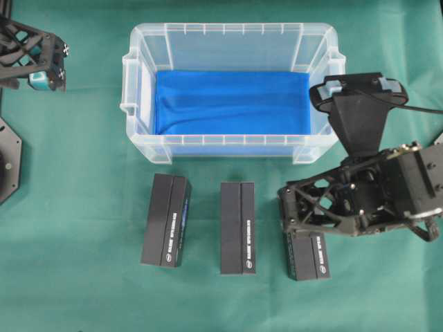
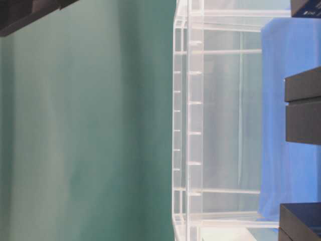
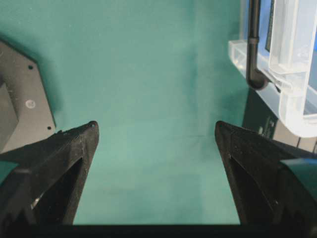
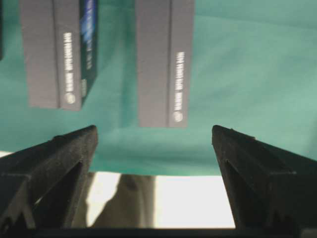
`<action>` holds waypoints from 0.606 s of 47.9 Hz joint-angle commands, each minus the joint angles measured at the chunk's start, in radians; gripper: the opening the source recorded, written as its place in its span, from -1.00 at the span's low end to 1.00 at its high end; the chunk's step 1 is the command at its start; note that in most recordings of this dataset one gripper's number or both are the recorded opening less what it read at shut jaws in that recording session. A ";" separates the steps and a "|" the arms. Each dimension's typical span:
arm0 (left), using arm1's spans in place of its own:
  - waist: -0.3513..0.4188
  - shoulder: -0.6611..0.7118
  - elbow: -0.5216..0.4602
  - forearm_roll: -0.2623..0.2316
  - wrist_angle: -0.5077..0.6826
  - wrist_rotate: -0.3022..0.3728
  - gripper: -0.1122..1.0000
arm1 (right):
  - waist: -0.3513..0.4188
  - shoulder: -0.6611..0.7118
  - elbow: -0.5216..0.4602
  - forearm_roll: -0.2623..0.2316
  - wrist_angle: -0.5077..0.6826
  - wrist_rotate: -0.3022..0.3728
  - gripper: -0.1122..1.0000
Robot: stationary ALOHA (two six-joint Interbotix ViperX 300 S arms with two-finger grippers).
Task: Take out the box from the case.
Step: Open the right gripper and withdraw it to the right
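The case (image 1: 228, 29) is a clear bin at the table's middle back. Only its blue lining (image 1: 232, 102) shows inside. Three black boxes lie on the green cloth in front of it: left (image 1: 166, 220), middle (image 1: 237, 228) and right (image 1: 310, 254). My right gripper (image 1: 285, 207) hovers open over the right box's near-case end. In the right wrist view that box's dark top (image 4: 198, 201) lies at the upper middle, and the right gripper (image 4: 154, 136) holds nothing. My left gripper (image 1: 43, 66) is at the far left back, open and empty, also in its wrist view (image 3: 156, 131).
The table-level view is turned sideways, with the case's ribbed wall (image 2: 193, 120) and black box ends (image 2: 303, 105) at its right. The case's handle corner (image 3: 292, 64) is at the left wrist view's right. A dark arm base plate (image 1: 7, 162) sits at the left edge.
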 commanded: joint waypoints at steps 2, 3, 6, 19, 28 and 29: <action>-0.003 -0.005 -0.021 -0.002 0.000 -0.002 0.93 | 0.005 -0.054 0.012 -0.003 0.028 -0.002 0.83; -0.002 -0.006 -0.021 -0.002 0.000 -0.002 0.93 | 0.006 -0.060 0.021 -0.002 0.031 0.000 0.83; -0.002 -0.006 -0.021 -0.002 0.000 -0.002 0.93 | 0.012 -0.094 0.060 -0.002 0.031 0.008 0.83; -0.002 -0.006 -0.021 -0.002 0.000 -0.009 0.93 | 0.020 -0.236 0.216 -0.015 0.035 0.011 0.83; -0.002 -0.006 -0.023 -0.002 0.000 -0.012 0.93 | 0.025 -0.328 0.308 -0.017 0.034 0.012 0.83; -0.003 -0.006 -0.025 -0.002 0.000 -0.012 0.93 | 0.025 -0.341 0.318 -0.017 0.032 0.012 0.83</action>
